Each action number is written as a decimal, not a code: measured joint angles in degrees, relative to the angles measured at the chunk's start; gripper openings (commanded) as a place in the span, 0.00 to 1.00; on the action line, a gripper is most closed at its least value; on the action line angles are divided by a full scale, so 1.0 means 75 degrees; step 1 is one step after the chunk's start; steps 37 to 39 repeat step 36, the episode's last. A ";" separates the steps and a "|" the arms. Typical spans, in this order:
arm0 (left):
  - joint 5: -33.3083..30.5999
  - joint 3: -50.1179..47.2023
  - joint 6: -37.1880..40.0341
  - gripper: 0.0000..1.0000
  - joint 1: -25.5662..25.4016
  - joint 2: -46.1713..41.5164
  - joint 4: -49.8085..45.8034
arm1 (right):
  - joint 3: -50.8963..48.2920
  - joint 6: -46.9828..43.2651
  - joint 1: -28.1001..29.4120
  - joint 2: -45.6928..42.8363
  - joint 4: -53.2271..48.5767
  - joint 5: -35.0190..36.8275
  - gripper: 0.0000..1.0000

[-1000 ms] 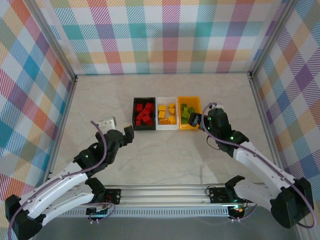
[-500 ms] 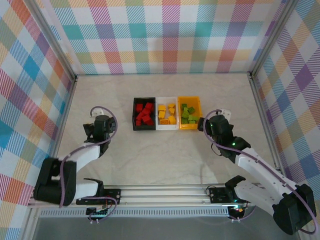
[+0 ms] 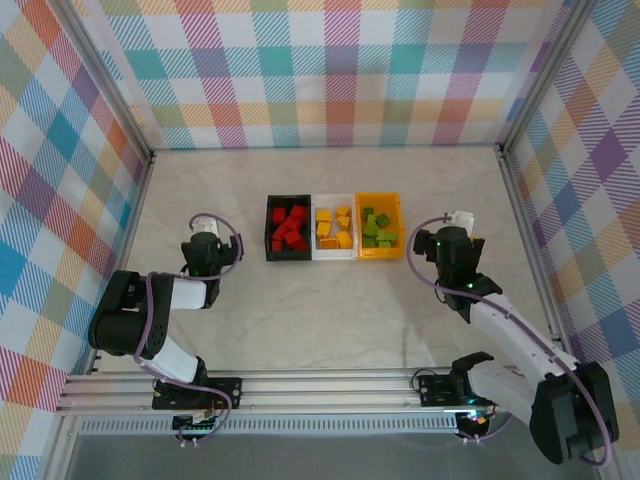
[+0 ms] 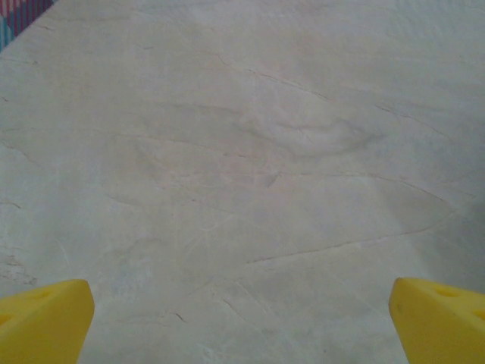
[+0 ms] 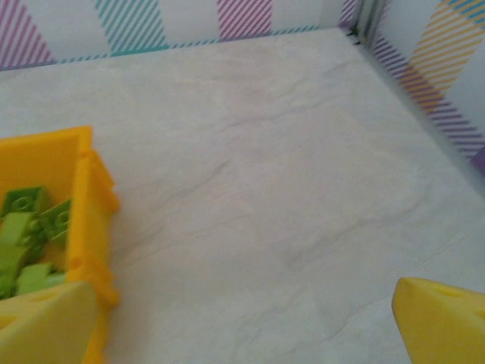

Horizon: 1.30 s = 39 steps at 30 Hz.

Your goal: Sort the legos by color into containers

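Legos (image 3: 290, 228) by colour in containers (image 3: 334, 257); left gripper (image 4: 242, 322) and right gripper (image 5: 242, 318) both with jaws apart, empty.

Table (image 3: 330, 310), centre: left bin (image 3: 268, 230), middle bin (image 3: 334, 197) and right bin (image 3: 380, 196) in one row, sides touching. Legos (image 3: 289, 228) lie inside each bin.

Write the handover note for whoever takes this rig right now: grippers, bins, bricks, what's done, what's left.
Left gripper: open, empty, over bare marbled tabletop, left of the bins.
Right gripper: open, empty, just right of the orange plastic bin.
Red studded bricks in the black plastic bin; yellow-orange bricks in the white translucent bin; lime green bricks in the orange bin.
Done: every brick in view is binned by colour.
Left: apparently nothing to sort; probably just park the arms.
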 measured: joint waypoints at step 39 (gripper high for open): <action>0.0201 -0.0035 -0.0003 1.00 0.0000 0.0000 0.0341 | -0.1128 -0.1405 -0.2011 0.4016 0.5840 -0.3177 1.00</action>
